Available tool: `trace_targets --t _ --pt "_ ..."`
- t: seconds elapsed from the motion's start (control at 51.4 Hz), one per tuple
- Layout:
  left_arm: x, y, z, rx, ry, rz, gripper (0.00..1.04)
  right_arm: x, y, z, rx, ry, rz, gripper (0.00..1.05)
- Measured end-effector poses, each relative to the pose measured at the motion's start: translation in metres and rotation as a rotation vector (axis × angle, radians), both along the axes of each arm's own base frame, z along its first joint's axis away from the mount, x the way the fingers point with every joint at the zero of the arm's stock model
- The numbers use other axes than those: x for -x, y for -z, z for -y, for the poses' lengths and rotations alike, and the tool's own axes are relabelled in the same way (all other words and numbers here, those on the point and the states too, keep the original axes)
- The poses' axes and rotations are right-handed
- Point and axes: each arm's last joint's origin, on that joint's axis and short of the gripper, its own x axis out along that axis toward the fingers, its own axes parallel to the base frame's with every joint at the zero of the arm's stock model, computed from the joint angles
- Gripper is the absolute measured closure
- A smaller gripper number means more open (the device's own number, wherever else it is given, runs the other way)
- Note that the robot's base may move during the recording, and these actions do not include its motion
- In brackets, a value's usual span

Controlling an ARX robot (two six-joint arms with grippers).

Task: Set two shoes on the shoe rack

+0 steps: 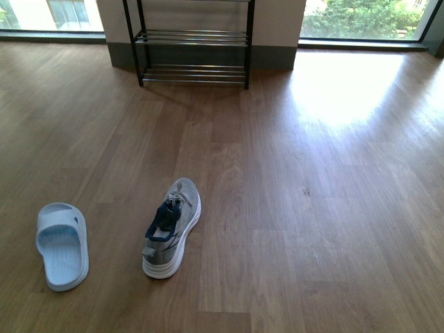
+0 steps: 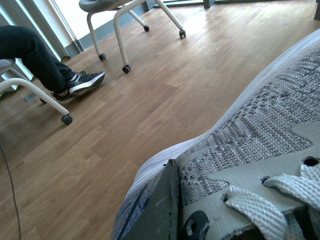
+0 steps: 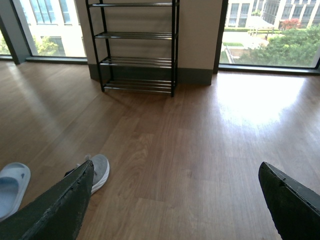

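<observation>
Sneaker [image 1: 172,229] on floor [image 1: 312,208] lies left of our right gripper [image 3: 175,210], wide open and empty, toe toward rack [image 1: 194,41]; left gripper [image 2: 172,200] clamps second sneaker [image 2: 260,125].

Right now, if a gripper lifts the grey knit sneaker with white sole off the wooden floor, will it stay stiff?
The grey knit sneaker probably squashes at the upper; its thick white sole likely keeps it straight. Loose laces may dangle.
</observation>
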Motion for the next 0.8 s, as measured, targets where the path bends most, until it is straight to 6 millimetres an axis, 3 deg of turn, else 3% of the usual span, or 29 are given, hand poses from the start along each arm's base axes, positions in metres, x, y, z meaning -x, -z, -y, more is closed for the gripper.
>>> trace_targets --t 0.798 --pt "0.0003 0.0011 -0.0002 -0.005 -0.001 -0.003 1.03 0.0000 0.0000 0.0000 0.000 0.000 0.000 0.09"
